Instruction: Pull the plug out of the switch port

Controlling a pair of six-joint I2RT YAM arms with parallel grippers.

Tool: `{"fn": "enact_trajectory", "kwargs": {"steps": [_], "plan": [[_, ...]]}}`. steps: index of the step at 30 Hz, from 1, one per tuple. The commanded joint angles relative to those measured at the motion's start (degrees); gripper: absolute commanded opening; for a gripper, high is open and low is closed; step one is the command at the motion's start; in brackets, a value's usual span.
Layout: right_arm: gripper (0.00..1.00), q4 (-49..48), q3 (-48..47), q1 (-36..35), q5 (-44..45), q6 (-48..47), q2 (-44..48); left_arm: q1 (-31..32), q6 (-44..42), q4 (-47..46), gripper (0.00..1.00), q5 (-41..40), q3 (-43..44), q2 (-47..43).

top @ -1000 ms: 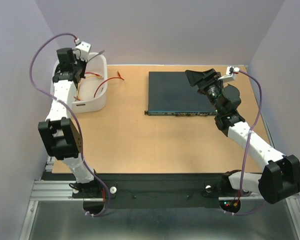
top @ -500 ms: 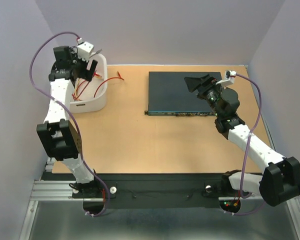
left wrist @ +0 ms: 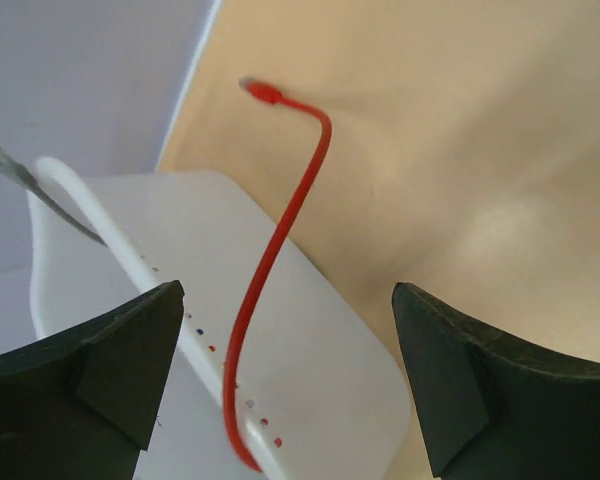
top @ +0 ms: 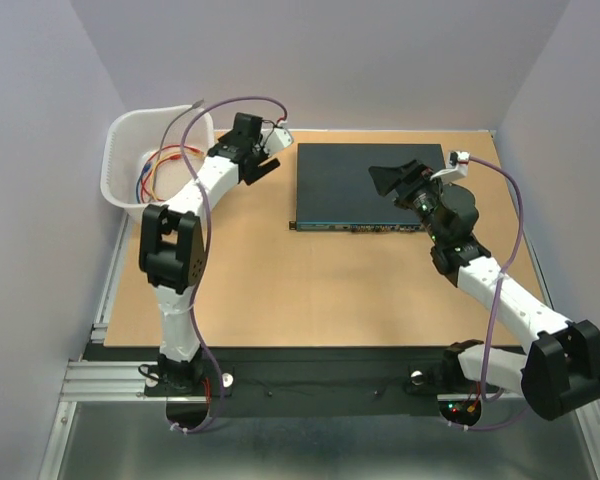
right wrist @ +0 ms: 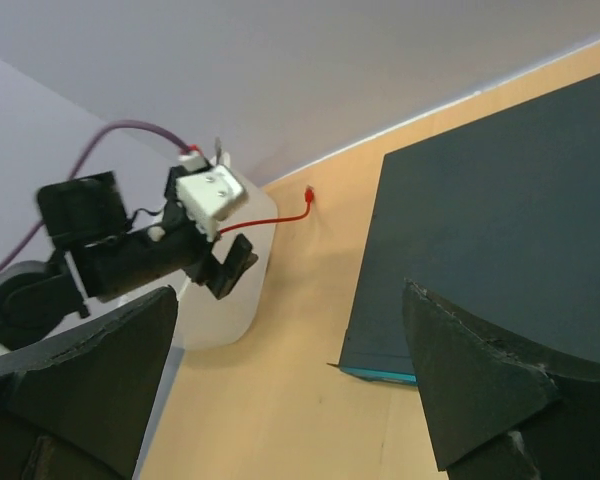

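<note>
"Two pairs of fingers are seen. How are they held?"

"Both are spread wide. Nothing is pinched between the left fingers or between the right fingers."

"Where is the switch found?"

"The switch is laid flat on the worktop, right of the middle toward the far edge. Its thin teal socket face is turned to the near side. The right fingers are held over its dark top near the right end. The top is not touched."

"And the left arm?"

"The left arm is bent across to the gap between the white basket and the switch. In the wrist view a red cable is framed between the spread fingers. It is draped over the basket's rim, and its plug lies on the worktop."

"Are the switch's sockets filled?"

"That cannot be told, because they are shown too small."
</note>
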State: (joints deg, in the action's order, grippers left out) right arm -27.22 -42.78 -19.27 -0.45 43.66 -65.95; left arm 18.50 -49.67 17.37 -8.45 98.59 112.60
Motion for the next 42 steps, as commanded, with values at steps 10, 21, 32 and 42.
{"fn": "enact_trajectory", "kwargs": {"steps": [10, 21, 32, 42], "plan": [[1.0, 0.15, 1.21, -0.42, 3.52, -2.35, 3.55, 0.39, -5.09, -9.63, 0.0, -24.25, 5.66, 5.98], [1.0, 0.68, 1.12, -0.42, 3.61, -2.26, 3.72, -8.99, 9.83, -13.16, 0.0, -16.52, 9.16, -9.14], [1.0, 0.94, 0.86, -0.33, 3.88, -2.26, 2.67, -25.36, 12.67, -8.58, 0.0, 1.06, -5.41, -13.81], [1.0, 8.05, 0.07, 0.98, 0.9, -0.33, -0.4, -25.71, 15.21, -5.69, 0.33, 1.77, -9.03, -6.86]]}}
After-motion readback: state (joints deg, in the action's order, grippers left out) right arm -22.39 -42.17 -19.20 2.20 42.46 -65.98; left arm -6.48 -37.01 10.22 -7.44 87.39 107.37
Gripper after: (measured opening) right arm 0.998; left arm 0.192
